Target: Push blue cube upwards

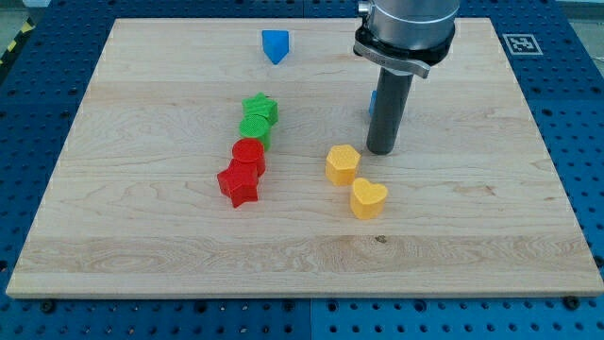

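Where the wooden board point(142, 255) fills the camera view, my tip point(380, 151) stands on it right of centre, the dark rod rising straight up to the grey arm housing point(408, 28) at the view's top. The tip holds nothing; it is a bare rod end, and I cannot tell whether it touches any block.

Just behind the rod, on its left edge, a thin sliver of blue point(372, 102) shows; most of it is hidden, so its shape cannot be made out. It may be the blue cube, but I cannot tell. A separate blue block point(275, 44) sits near the board's top edge, left of the arm and well apart from the tip; its shape looks angular, more wedge than cube.

Just to the lower left of the tip lies a yellow block point(343, 163), near but apart from the rod. A yellow heart point(368, 199) touches it on the lower right.

Further left, a column of four runs down the board: a green star point(260, 110) on top, a green round block point(254, 130) beneath it, then a red round block point(249, 154), then a red star point(239, 183), each touching the next
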